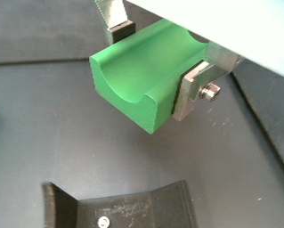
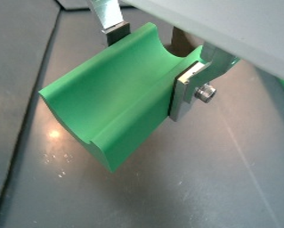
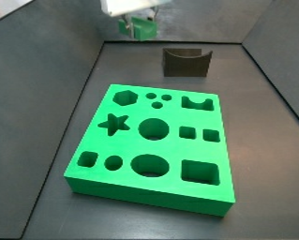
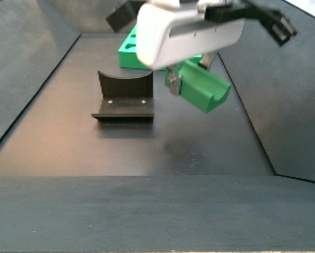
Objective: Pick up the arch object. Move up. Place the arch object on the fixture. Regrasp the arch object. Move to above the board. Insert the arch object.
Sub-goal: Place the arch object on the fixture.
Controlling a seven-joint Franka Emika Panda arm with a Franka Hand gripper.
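Over the dark grey floor, the robot's hand (image 1: 158, 61) pinches the small green plastic arch object (image 1: 141, 77) aloft, near the dark scoop-topped fixture (image 1: 116, 209), so the move-up step is still under way and lowering it onto that fixture comes next.

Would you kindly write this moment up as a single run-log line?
gripper: shut on arch object, held in the air | fixture: bare, arch object not yet placed | board: arch hole unfilled
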